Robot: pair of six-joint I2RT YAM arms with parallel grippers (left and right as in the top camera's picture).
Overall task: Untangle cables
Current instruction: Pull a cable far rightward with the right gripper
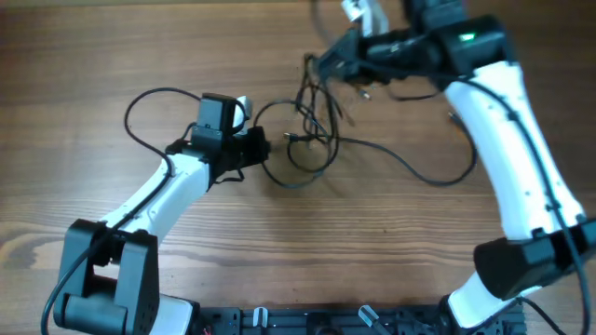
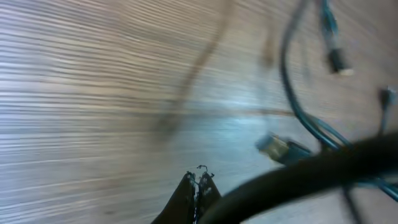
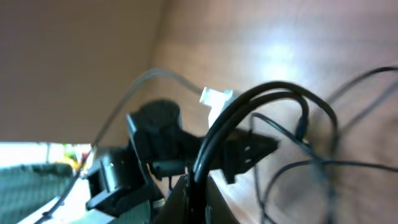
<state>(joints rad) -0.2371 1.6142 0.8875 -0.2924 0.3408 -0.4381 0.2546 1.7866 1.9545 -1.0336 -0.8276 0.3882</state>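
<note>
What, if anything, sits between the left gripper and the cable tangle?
Nothing visible does. The left gripper, jaws shut, sits right beside a loop of the cables; the right gripper holds strands at the tangle's other side.

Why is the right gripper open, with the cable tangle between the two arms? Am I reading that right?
Not quite. The right gripper is shut, not open: it is clamped on the cables, as the right wrist view shows. The rest holds.
</note>
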